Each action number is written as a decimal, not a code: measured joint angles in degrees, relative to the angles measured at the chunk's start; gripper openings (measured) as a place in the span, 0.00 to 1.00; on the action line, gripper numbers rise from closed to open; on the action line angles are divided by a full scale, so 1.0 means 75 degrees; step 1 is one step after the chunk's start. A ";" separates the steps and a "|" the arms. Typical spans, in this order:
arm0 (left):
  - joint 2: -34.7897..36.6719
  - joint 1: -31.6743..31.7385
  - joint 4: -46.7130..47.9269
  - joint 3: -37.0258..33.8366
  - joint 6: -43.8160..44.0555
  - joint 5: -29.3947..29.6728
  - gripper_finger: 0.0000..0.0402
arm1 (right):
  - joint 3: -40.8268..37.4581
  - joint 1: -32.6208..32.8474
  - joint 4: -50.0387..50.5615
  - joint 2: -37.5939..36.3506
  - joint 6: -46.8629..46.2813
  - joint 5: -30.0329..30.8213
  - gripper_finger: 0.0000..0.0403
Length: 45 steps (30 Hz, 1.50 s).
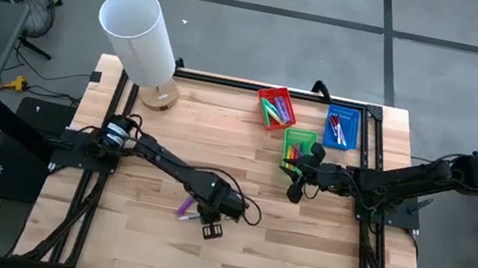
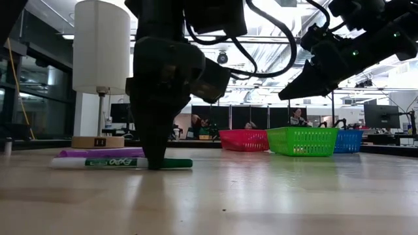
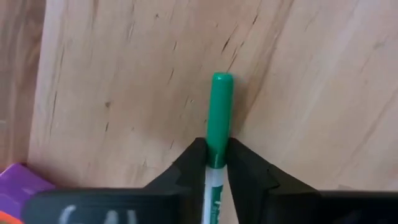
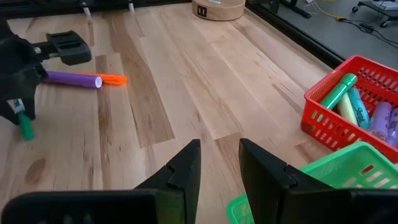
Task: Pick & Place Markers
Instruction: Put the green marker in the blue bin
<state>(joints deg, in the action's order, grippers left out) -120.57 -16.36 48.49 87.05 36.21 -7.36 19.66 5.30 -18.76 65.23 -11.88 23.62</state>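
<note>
A green-capped marker (image 3: 221, 106) with a white barrel lies flat on the wooden table (image 1: 295, 262). My left gripper (image 2: 155, 162) stands over it, pointing down and shut on it. Just behind it lie a purple marker (image 4: 69, 78) and an orange marker (image 4: 113, 79), end to end. My right gripper (image 4: 219, 163) hovers open and holds nothing, above the table beside the green tray (image 1: 298, 145). The red tray (image 4: 323, 124) holds several markers. My left gripper pinches the green marker between its two fingers (image 3: 186, 168), where the green cap meets the white barrel (image 3: 217, 157). The fingers come from above, pointing down, and lie across the marker. The marker lies level on the table along its whole length.
The red tray (image 1: 275, 108), green tray and blue tray (image 1: 340, 129) stand at the far right of the table. A white-shaded lamp (image 1: 142, 38) stands on its round base at the far left. Open wood lies toward the near edge.
</note>
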 joint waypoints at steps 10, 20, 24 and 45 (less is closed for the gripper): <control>-0.0017 0.0140 -0.0099 -0.0008 -0.0206 -0.0315 0.06 | 0.0000 0.0000 0.0037 0.0000 -0.0061 -0.0003 0.24; -0.0101 0.0259 0.0317 0.0455 -0.1262 0.0215 0.06 | 0.0000 0.0049 0.0017 0.0000 -0.0496 -0.0495 0.24; -0.0097 0.0299 0.0474 0.0828 -0.1673 0.1174 0.06 | 0.0000 0.0257 0.0014 0.0003 -0.0559 -0.0519 0.24; -0.0063 0.0280 0.2132 0.3431 -0.3200 0.4848 0.06 | -0.0006 0.0752 -0.2603 0.2238 0.0800 0.0434 0.24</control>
<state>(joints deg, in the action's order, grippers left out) -121.05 -14.26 64.48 112.78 12.21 29.00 19.62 10.94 -38.29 82.02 -5.89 26.87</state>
